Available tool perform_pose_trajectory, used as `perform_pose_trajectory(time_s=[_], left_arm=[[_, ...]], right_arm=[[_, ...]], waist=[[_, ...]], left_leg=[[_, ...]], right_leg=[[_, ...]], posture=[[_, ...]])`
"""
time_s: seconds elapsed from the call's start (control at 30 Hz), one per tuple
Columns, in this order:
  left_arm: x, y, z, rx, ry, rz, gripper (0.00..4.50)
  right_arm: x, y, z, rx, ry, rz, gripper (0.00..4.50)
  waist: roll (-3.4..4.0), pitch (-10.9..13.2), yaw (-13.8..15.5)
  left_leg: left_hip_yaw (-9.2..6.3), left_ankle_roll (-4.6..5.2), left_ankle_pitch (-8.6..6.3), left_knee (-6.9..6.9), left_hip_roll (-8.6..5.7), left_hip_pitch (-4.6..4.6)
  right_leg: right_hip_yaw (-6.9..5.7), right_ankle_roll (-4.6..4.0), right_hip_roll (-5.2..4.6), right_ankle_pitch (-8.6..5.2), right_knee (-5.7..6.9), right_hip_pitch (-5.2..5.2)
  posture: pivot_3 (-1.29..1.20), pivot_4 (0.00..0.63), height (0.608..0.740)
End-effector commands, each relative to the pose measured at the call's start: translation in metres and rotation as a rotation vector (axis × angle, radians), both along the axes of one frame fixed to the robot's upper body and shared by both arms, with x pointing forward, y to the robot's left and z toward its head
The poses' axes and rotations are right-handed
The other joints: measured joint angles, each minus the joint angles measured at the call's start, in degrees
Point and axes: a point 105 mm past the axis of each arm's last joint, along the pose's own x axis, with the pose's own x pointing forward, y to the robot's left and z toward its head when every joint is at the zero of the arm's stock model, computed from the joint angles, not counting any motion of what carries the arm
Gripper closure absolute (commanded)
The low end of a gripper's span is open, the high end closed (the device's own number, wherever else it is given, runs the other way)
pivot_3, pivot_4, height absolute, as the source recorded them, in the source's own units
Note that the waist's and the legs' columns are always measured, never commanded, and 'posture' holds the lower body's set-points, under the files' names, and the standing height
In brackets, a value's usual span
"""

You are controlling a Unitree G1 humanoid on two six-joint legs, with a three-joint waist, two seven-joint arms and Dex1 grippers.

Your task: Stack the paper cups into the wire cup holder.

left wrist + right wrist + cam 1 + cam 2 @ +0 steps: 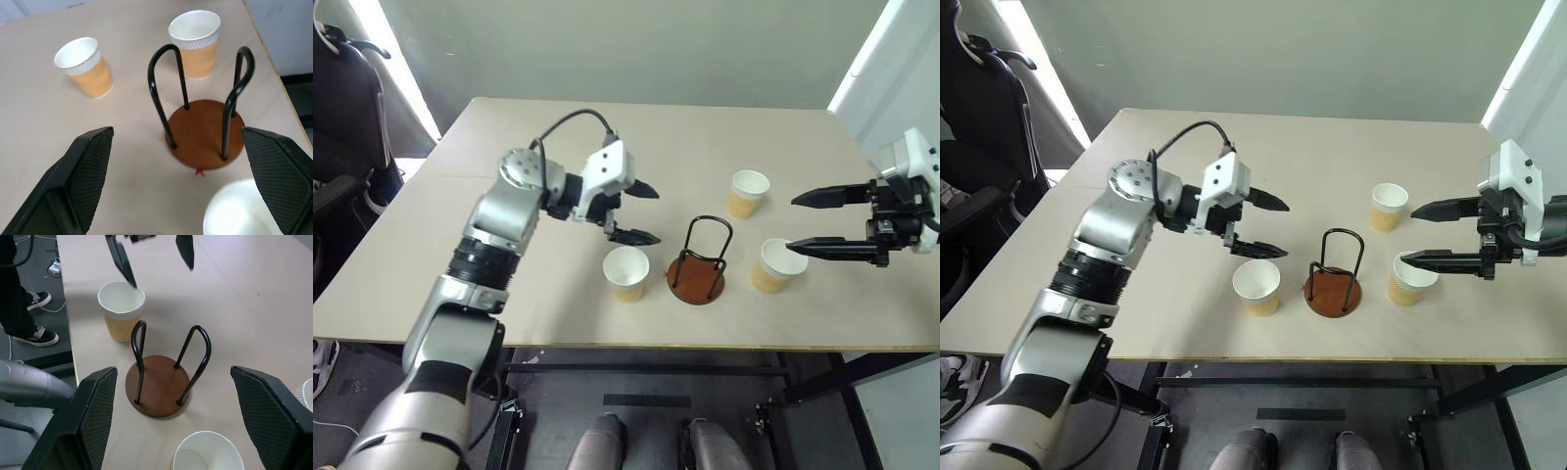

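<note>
Wire cup holder [697,264] upright, loops upward

A pale beige tabletop [558,147] carries four things, most toward its near edge. The holder [698,262] stands upright on its round brown base, empty. One cup [626,273] stands just left of it, another [772,265] just right, neither touching it. The third cup [747,193] stands farther back on the right, apart from the rest. All three are upright, mouths up.

The wire cup holder [698,262] stands upright and empty on its brown disc. Three paper cups [626,273] stand upright around it, apart from each other.
</note>
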Motion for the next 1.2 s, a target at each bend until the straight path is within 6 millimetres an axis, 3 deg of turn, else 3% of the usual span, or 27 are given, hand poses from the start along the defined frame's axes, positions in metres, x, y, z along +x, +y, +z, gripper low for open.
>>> perform_pose_trajectory(time_s=[0.03,0.2,0.57,1.03,1.2], left_arm=[[-0.011,0.012,0.024,-0.027,-0.002,-0.046,0.03],[-0.033,0.023,0.026,-0.002,0.101,-0.125,0.03],[-0.056,0.036,-0.009,0.215,0.12,-0.184,0.03],[-0.054,0.04,-0.034,0.33,0.088,-0.2,0.03],[-0.044,0.039,-0.048,0.372,0.032,-0.175,0.03]], right_arm=[[-0.007,0.009,0.008,0.011,-0.029,0.04,0.73],[-0.007,0.015,0.006,0.019,-0.026,0.056,0.73],[-0.008,0.023,0.008,0.035,-0.019,0.087,0.73],[-0.008,0.028,0.005,0.044,-0.015,0.091,0.73],[-0.008,0.028,0.004,0.044,-0.014,0.088,0.73]], waist=[[0.0,0.0,-0.04],[0.0,0.0,-0.05],[0.0,0.0,-0.24],[0.01,0.0,-0.33],[0.01,0.0,-0.29]], left_leg=[[0.0,0.0,0.0,-0.01,0.0,0.0],[-0.02,0.02,-0.01,-0.01,0.0,-0.03],[-0.04,0.03,-0.03,-0.01,0.0,-0.03],[-0.04,0.0,-0.06,-0.05,0.0,-0.04],[-0.05,0.01,-0.07,-0.05,0.0,-0.04]], right_leg=[[0.0,-0.01,0.0,-0.01,0.0,-0.01],[0.0,-0.06,0.0,-0.04,-0.01,-0.03],[0.0,-0.38,-0.02,-0.23,0.0,-0.05],[0.0,-0.58,-0.02,-0.35,0.01,-0.1],[0.0,-0.59,-0.02,-0.35,0.02,-0.1]], posture=[[0.0,0.15,0.74],[0.0,0.15,0.74],[0.0,0.15,0.74],[0.0,0.15,0.74],[0.0,0.15,0.74]])
